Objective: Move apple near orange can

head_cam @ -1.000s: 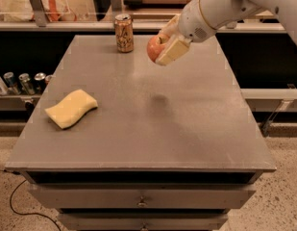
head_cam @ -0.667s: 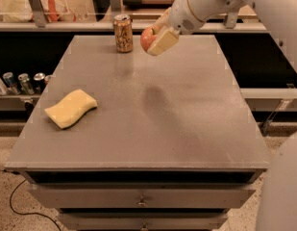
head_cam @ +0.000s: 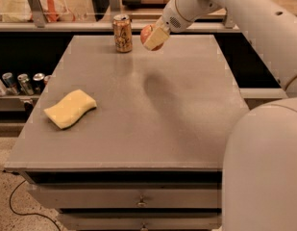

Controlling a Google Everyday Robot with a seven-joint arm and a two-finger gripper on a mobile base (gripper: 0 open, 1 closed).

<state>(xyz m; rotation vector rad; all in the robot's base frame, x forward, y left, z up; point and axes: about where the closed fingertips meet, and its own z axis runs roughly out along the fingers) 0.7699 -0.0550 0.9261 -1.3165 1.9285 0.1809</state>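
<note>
Tool (head_cam: 154, 38) is clamped on the apple (head_cam: 146, 32), just right of the can (head_cam: 122, 33), near the desk's (head_cam: 162, 119) far edge. Hazards: leftward drift could topple the can; a high release could let the apple roll off.

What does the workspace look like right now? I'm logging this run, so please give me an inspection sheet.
Surface: grey table, flat, no spills seen.
Job's things: apple held above the table's far edge, just right of the orange can and not touching it; the can stands upright near the far edge.
Clutter: one yellow sponge lying on the table's left side.
Grippers: pincer shut on the apple, at the far edge of the table.
Cables: a dark cable on the floor at lower left.
Surroundings: silvery cans in a row on a low shelf to the left; drawers under the table.
</note>
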